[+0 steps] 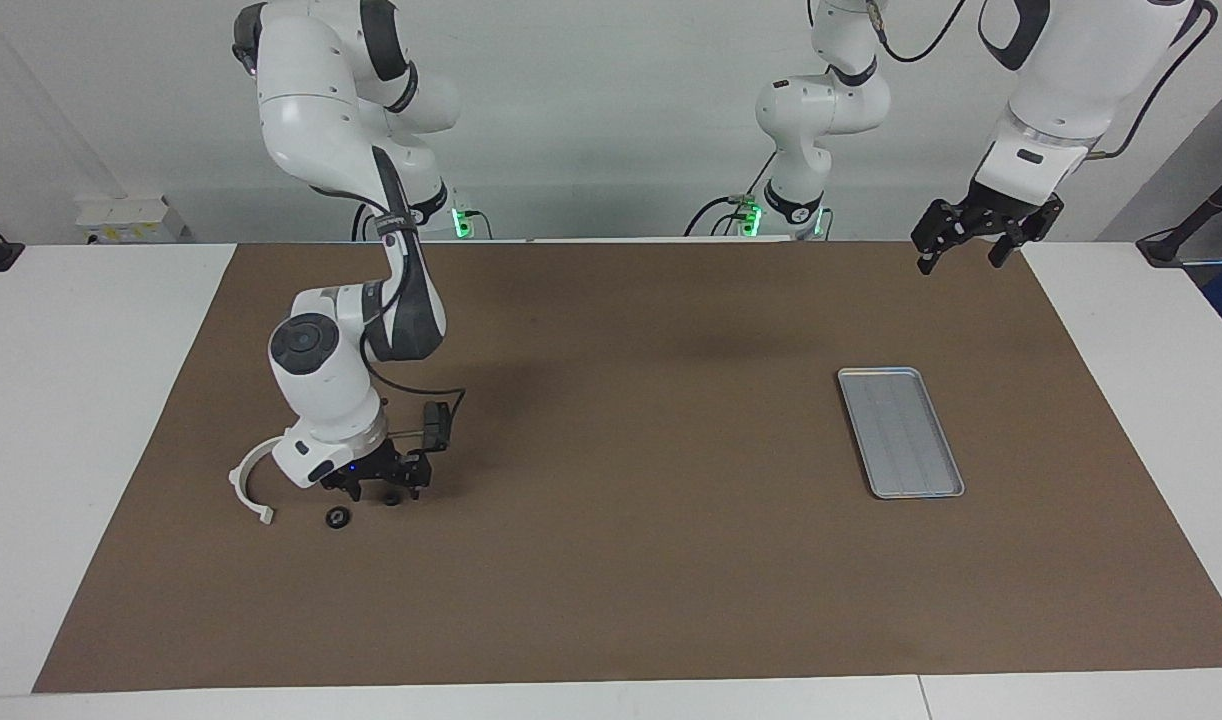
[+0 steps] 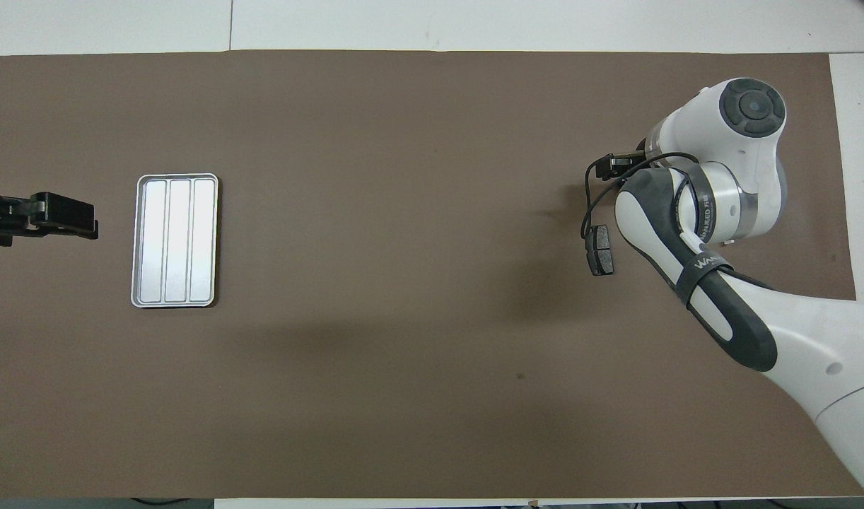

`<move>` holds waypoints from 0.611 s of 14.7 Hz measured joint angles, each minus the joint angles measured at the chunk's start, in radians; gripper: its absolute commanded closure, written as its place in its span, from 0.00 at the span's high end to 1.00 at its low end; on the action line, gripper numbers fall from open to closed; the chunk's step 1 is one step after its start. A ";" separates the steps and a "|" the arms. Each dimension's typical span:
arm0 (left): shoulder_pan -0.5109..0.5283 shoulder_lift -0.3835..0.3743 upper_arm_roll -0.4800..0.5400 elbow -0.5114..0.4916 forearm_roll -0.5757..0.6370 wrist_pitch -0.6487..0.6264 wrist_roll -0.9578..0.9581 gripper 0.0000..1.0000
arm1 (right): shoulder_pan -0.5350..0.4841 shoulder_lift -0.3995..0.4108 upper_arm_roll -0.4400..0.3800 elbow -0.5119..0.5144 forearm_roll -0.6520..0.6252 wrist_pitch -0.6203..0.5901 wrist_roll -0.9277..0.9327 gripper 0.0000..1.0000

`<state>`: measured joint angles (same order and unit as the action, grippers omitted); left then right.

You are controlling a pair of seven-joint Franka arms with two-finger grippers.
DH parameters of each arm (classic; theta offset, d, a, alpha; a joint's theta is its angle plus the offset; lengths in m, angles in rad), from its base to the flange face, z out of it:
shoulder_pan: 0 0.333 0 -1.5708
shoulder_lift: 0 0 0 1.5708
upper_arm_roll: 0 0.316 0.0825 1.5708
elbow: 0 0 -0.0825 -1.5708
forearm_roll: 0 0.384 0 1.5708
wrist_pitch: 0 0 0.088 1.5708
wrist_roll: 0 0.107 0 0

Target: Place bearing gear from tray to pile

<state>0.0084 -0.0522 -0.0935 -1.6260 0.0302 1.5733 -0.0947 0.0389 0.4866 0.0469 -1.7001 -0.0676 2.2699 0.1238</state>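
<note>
Well apart from the tray [image 1: 901, 432], toward the right arm's end of the table, the pile [image 1: 268, 516] was spread on the brown mat [image 1: 621, 560]. Its white half-ring bracket [image 1: 239, 485] was seen first. Just beside it lay a small dark ring, judged to be the bearing gear [image 1: 338, 517], slightly farther from the robots than the tray and free of any grip. The delivery was therefore judged to be all but done.

The right gripper [image 1: 376, 487] was held low over the mat next to the gear; it was open. A small dark piece [image 1: 390, 501] under it could not be identified. A dark brake pad [image 2: 602, 249] lay close by, nearer to the robots, with the arm's black cable [image 2: 586, 212] looped just above it.

Trouble was judged most likely on the retreat. The gear could be nudged or set rolling by a sideways move, the bracket could be clipped by the wrist, or the pad could be dragged by the cable. A straight lift was judged safest.

The tray itself was seen bare, nothing lying on its ribbed floor. Well above the mat, beside the tray toward the left arm's end, the left gripper [image 1: 981, 240] waited with its fingers spread and nothing held.
</note>
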 measured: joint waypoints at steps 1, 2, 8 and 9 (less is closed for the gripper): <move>0.000 -0.001 -0.001 0.000 0.000 0.000 0.002 1.00 | 0.000 -0.012 0.000 0.000 0.000 -0.005 0.000 1.00; -0.002 -0.001 -0.003 0.000 0.000 0.000 0.004 1.00 | 0.000 -0.022 0.000 0.000 0.000 -0.009 0.000 1.00; -0.002 -0.003 -0.008 0.000 0.000 0.000 0.116 1.00 | -0.009 -0.061 -0.002 0.000 0.000 -0.029 0.000 1.00; -0.002 -0.003 -0.007 0.000 0.000 0.000 0.123 1.00 | -0.012 -0.071 -0.003 0.001 0.000 -0.045 0.000 1.00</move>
<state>0.0065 -0.0554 -0.1003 -1.6260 0.0301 1.5736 0.0284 0.0270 0.4156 0.0443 -1.6992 -0.0676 2.2249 0.1238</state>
